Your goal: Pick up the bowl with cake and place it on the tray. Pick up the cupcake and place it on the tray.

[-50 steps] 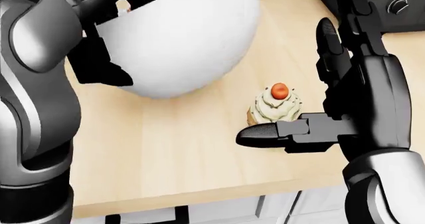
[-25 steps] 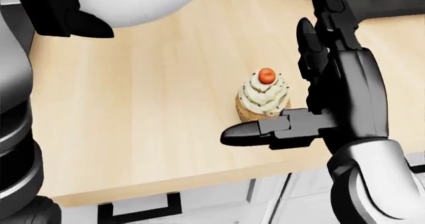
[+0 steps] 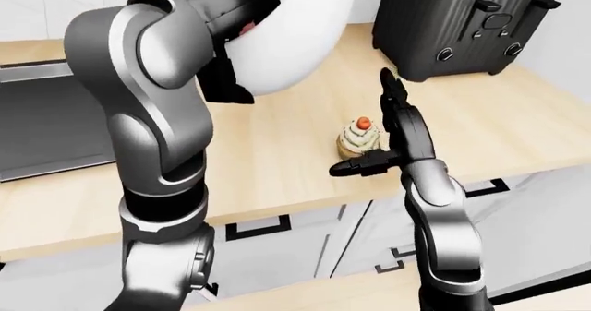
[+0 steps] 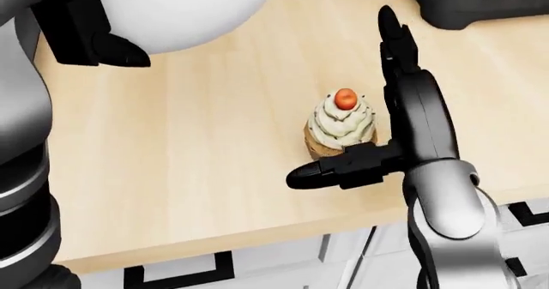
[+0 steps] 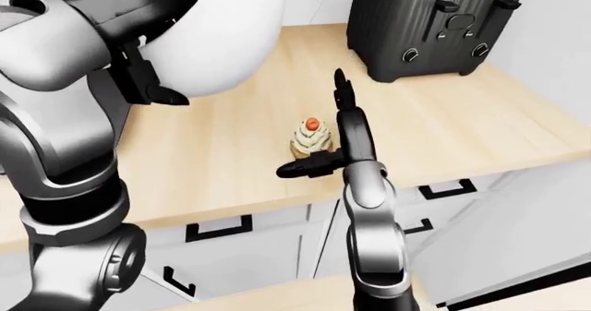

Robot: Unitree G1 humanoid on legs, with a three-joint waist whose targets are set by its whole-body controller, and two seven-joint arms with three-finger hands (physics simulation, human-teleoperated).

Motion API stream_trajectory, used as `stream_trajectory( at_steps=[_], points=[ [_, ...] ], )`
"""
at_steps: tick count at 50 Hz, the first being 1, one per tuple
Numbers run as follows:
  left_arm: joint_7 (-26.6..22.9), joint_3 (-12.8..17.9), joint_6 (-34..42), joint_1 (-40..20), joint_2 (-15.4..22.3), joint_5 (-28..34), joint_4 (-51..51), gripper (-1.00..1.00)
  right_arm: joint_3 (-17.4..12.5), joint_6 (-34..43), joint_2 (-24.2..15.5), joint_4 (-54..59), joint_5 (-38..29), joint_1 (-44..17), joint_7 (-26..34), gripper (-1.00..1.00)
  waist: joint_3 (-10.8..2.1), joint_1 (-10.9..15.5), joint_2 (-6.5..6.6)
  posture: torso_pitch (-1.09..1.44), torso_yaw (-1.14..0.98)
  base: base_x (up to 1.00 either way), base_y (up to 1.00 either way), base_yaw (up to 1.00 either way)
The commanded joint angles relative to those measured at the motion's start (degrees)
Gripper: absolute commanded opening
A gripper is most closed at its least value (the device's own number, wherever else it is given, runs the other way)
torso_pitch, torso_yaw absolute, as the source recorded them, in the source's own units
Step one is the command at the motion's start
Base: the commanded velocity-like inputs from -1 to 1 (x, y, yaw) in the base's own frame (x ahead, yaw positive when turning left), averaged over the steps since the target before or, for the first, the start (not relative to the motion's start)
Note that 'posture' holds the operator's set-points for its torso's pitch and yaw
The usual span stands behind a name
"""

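The cupcake [image 4: 342, 129], cream swirl with a red cherry, stands on the wooden counter [image 4: 197, 147]. My right hand [image 4: 340, 96] is open around it. The thumb [image 4: 319, 169] lies just below the cupcake and the fingers [image 4: 391, 35] stand straight at its right side, close but not closed on it. My left hand [image 4: 85, 35] is shut on the big white bowl [image 3: 297, 42] and holds it in the air above the counter, up and left of the cupcake. A pink bit of cake [image 3: 246, 27] shows at the bowl's rim. The tray is in view.
A black toaster [image 3: 462, 27] stands on the counter to the upper right of the cupcake. The dark flat tray lies at the left of the left-eye view. The counter's edge [image 4: 257, 241] runs just below the cupcake, with white drawers [image 5: 231, 231] underneath.
The head view has shifted. The bowl in my left hand has risen toward the top left. My right hand has straightened beside the cupcake, which stands where it was.
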Motion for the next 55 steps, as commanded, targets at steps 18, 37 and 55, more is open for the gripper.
stream_trajectory(
  at_steps=[18, 37, 55],
  points=[
    [3.3, 1.0, -0.6, -2.4, 0.6, 0.5, -2.2, -1.0, 0.0, -2.2, 0.7, -1.8, -2.2, 0.2, 2.1, -1.0, -1.76, -0.2, 0.38, 0.0, 0.0, 0.0, 0.0, 0.0],
    [1.9, 2.0, 0.2, -6.4, 3.3, -0.4, -1.8, -1.0, -1.7, 13.0, -0.8, -17.4, 0.2, -9.8, 3.6, -1.0, -1.04, -0.3, 0.44, 0.0, 0.0, 0.0, 0.0, 0.0],
    [2.3, 2.2, 0.4, -5.5, 4.0, -0.9, -2.4, -1.0, -1.1, 12.8, -0.7, -17.9, 1.3, -9.4, 1.7, -1.0, -1.63, 0.2, 4.86, 0.0, 0.0, -0.01, 0.06, 0.21]
  ],
)
